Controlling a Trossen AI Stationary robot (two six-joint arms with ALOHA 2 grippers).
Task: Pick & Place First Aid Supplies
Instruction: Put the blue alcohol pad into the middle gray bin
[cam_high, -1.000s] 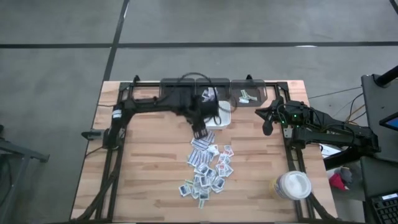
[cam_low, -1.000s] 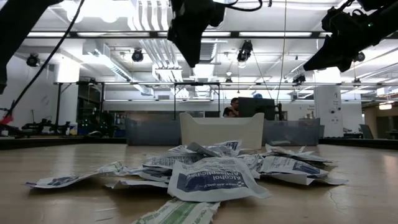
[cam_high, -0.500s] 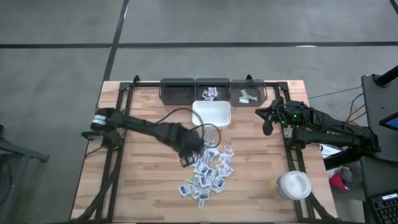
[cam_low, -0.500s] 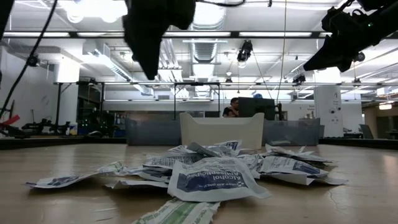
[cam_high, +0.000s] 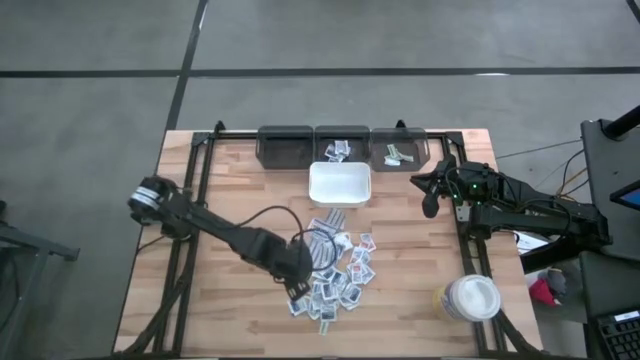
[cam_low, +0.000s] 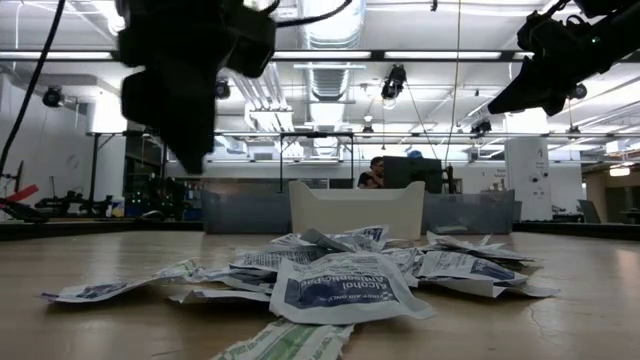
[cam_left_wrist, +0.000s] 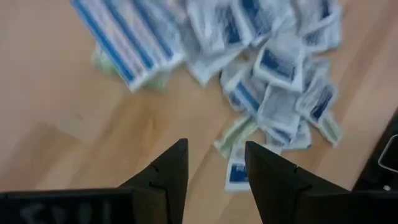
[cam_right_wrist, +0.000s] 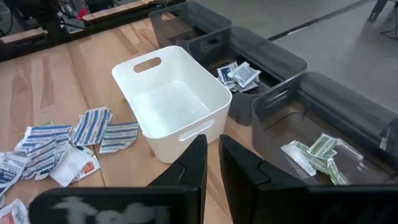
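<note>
On the table (cam_high: 230, 170), just in front of the white tray (cam_high: 340, 184): packets (cam_high: 335, 268) lie in a loose heap, mostly flat, overlapping, no common orientation. Blue-striped ones sit at the heap's tray side, smaller blue-print ones on the far side from the tray. A few packets already lie in the grey bins (cam_high: 343, 146) behind the tray: blue-print in the middle bin, greenish strips in the bin towards the right arm. The tray itself is empty in the right wrist view.

Left gripper (cam_high: 297, 287) is at the heap's outer edge, on the side away from the tray, hovering above the table. Fingers (cam_left_wrist: 169, 168) spread apart, nothing between them. In the left wrist view the heap lies ahead of the fingertips; one small blue-print packet (cam_left_wrist: 236, 174) and a greenish strip (cam_left_wrist: 236, 132) sit closest, roughly in line with the finger gap. Strip's long axis runs obliquely to the gap. Judgement: a short reach forward and down would meet these edge pieces first.

Left arm is stretched low across the table, cable looped over it.

Right gripper (cam_high: 430, 205) waits off to the tray's right, raised, well apart from the heap. Fingers (cam_right_wrist: 194, 163) nearly together, holding nothing. Left arm is clearly the nearer one.
</note>
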